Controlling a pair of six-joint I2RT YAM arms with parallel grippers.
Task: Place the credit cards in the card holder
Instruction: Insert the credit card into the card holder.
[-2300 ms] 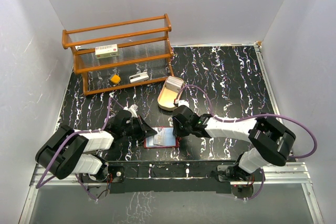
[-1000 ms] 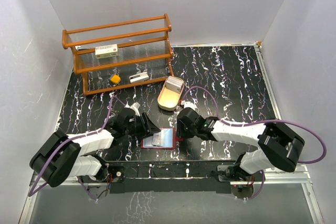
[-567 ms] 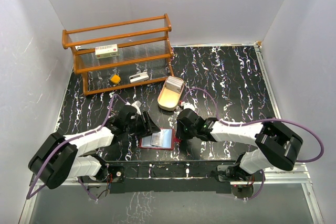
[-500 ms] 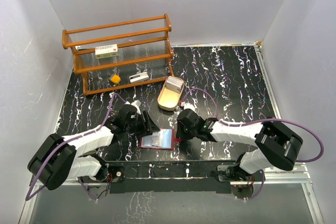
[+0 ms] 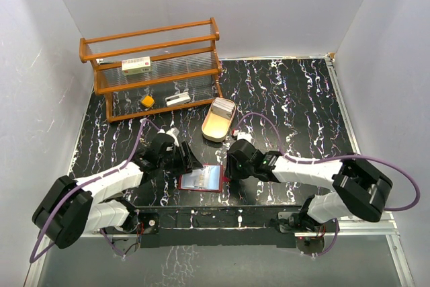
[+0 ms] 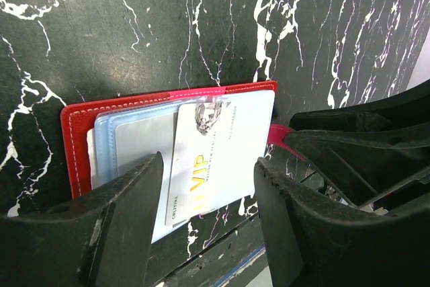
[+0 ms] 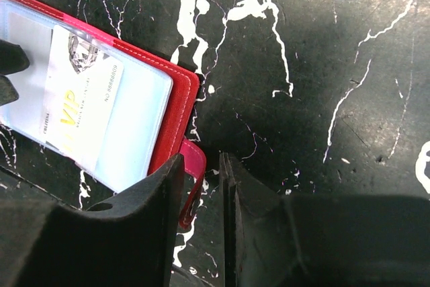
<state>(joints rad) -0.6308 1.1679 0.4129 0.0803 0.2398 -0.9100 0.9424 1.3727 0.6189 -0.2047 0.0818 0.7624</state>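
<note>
Card holder (image 6: 75, 132) open on table (image 6: 134, 25); VIP card (image 6: 225, 132) atop pockets (image 6: 131, 142); left gripper (image 6: 208, 166) jaws spread astride card.

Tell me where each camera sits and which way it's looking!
Top camera: above and behind the arms, looking down at the table; both arms show, left gripper and right gripper flanking the card holder.
Left wrist camera: on the left arm, looking down between its own fingers at the open card holder and a VIP card.
Right wrist camera: on the right arm, looking down past its own fingers at the card holder's edge and snap tab.
Shared: both wrist views show that VIP card.
</note>
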